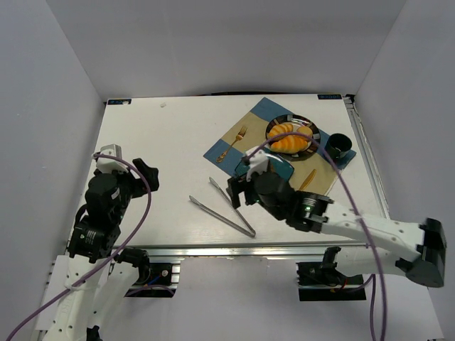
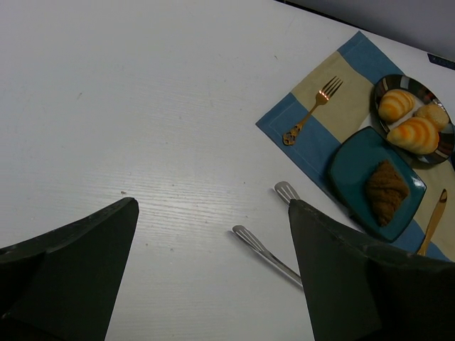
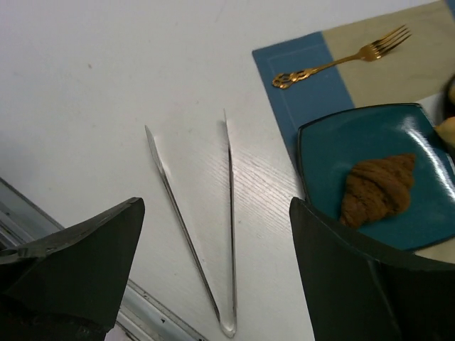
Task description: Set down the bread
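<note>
The bread (image 2: 387, 192) is a small dark brown croissant lying on a square teal plate (image 2: 352, 160). It also shows in the right wrist view (image 3: 377, 188) on the same plate (image 3: 334, 149). In the top view my right arm hides it, and only part of the plate (image 1: 283, 165) shows. My right gripper (image 1: 239, 192) is open and empty, above the steel tongs (image 3: 213, 213), left of the plate. My left gripper (image 1: 144, 172) is open and empty, far left of the plate, above bare table.
The tongs (image 1: 224, 206) lie open on the table near the front edge. A blue and tan placemat (image 1: 234, 135) holds a gold fork (image 1: 233, 143), a round dark plate of golden rolls (image 1: 290, 135) and a gold knife (image 1: 307, 179). A black cup (image 1: 340, 145) stands at right. Walls stand on three sides.
</note>
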